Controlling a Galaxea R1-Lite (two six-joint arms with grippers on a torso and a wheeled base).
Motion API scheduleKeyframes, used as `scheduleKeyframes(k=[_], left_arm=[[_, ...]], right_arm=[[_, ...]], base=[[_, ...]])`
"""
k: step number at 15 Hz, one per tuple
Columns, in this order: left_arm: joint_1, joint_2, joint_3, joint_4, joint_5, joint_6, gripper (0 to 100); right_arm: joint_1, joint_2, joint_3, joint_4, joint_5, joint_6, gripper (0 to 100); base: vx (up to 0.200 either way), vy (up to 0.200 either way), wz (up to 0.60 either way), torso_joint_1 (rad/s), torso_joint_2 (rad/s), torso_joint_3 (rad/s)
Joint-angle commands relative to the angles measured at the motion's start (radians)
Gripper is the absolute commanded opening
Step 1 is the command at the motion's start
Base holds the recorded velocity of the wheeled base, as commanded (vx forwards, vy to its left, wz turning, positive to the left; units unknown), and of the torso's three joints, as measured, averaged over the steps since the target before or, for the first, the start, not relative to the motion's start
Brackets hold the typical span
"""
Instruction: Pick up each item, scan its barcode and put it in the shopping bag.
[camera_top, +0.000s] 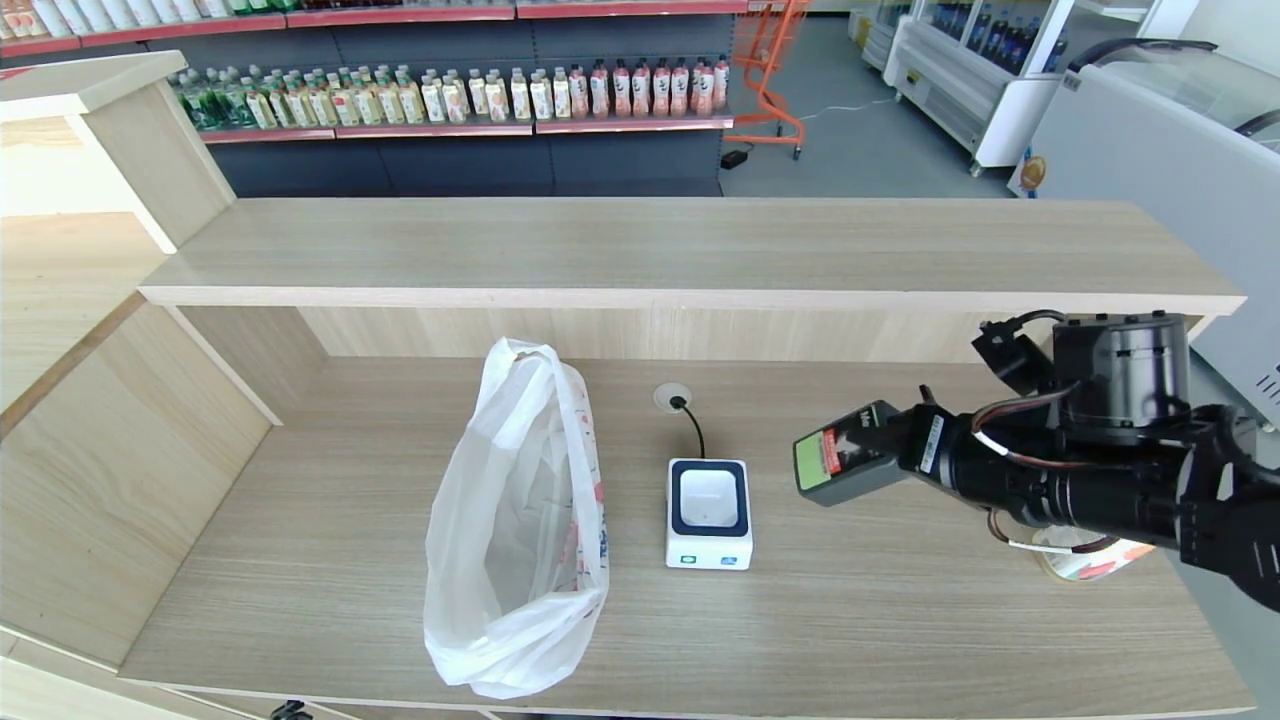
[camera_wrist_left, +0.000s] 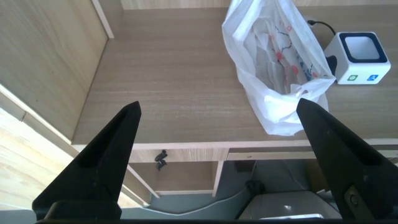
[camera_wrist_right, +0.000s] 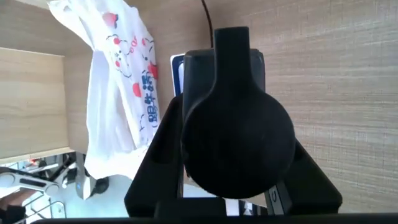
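My right gripper is shut on a dark package with a green and red label, held above the counter just right of the scanner. In the right wrist view the dark package sits between the fingers and hides most of the scanner. The white shopping bag stands open on the counter left of the scanner. My left gripper hangs open with nothing in it, out past the counter's front edge, with the bag and scanner beyond it.
A round tub with a colourful lid lies on the counter under my right arm. The scanner's cable runs to a hole at the back. A raised wooden ledge borders the counter behind, and a side wall on the left.
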Motion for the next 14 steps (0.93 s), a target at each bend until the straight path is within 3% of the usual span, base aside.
scheduleKeyframes(k=[1, 9, 14], left_arm=[[0.000, 0.000, 0.000, 0.000, 0.000, 0.000, 100], [0.000, 0.000, 0.000, 0.000, 0.000, 0.000, 100], [0.000, 0.000, 0.000, 0.000, 0.000, 0.000, 100]], right_arm=[[0.044, 0.100, -0.029, -0.001, -0.011, 0.000, 0], [0.166, 0.261, -0.112, -0.046, -0.022, -0.003, 0], [0.194, 0.347, -0.129, -0.070, -0.051, -0.108, 0]], base=[[0.000, 0.000, 0.00, 0.000, 0.00, 0.000], [0.000, 0.000, 0.00, 0.000, 0.00, 0.000], [0.000, 0.000, 0.00, 0.000, 0.00, 0.000]])
